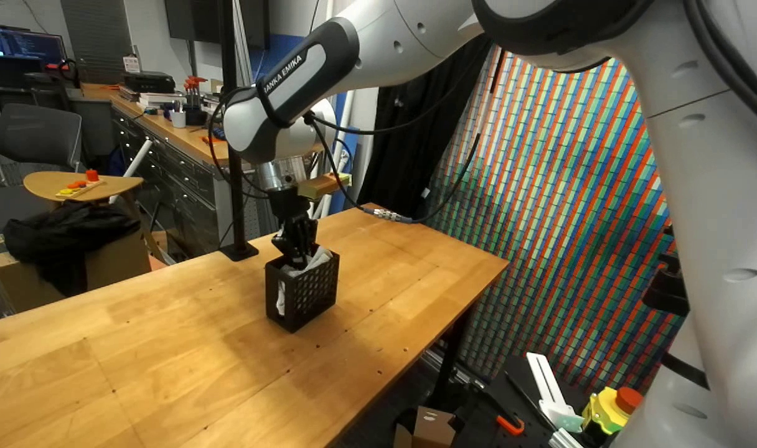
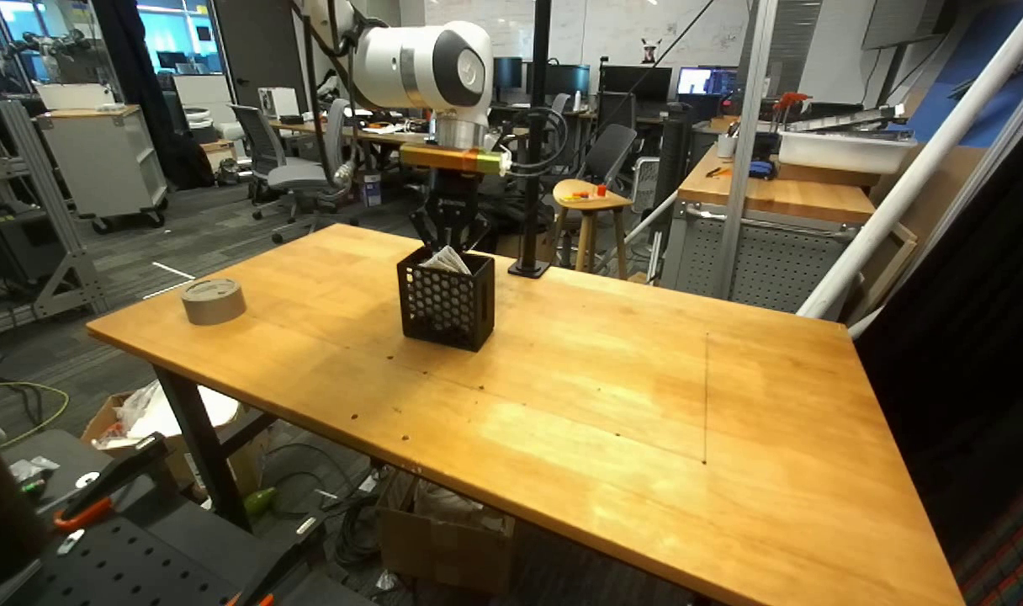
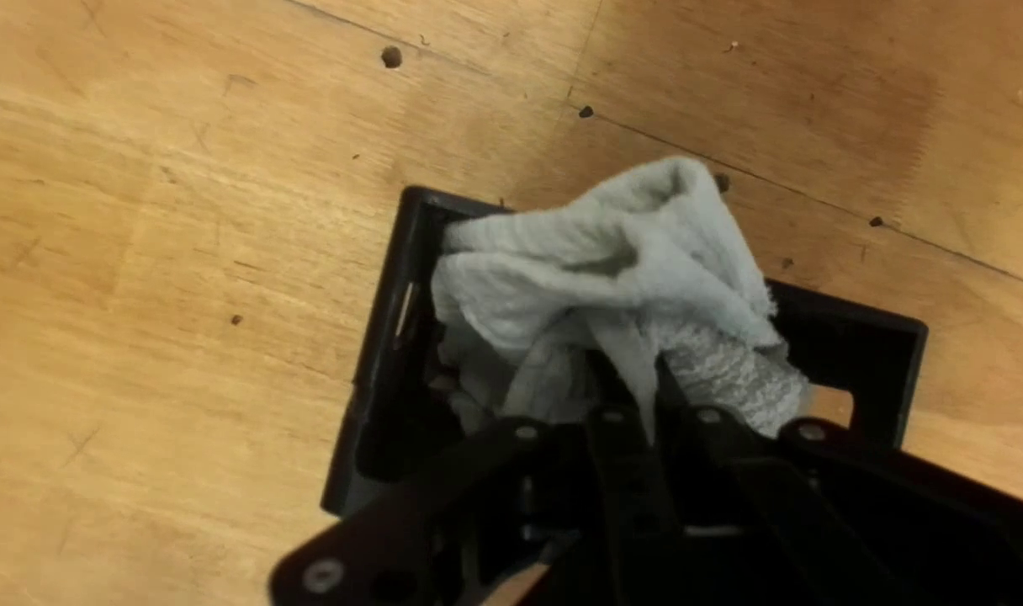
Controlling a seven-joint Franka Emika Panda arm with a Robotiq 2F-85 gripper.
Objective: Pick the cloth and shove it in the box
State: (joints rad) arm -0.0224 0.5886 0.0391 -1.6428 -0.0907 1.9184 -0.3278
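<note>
A: Where did we locate the light grey-white fabric cloth (image 3: 596,290)?

B: We found it bunched in the black plastic open-topped box (image 2: 476,303) with honeycomb-perforated walls. Its upper folds stood above the rim. In an exterior view, we also saw a pale cloth patch (image 1: 281,298) through the box's side.

A: In what condition did we find the black two-finger gripper (image 3: 638,379)?

B: We observed it directly over the box, fingers pointing down into the top. The fingertips stood close together, a fold of the cloth pinched between them. We could not tell how deep the tips reached; cloth partly hid them.

A: How did we record the surroundings?

B: We recorded the box upright on the light-brown wooden table (image 2: 579,379), near the black upright post (image 2: 532,210) at the table's edge. In an exterior view, we noted a grey-brown round tape roll (image 2: 214,305), well apart from the box, near a table corner.
</note>
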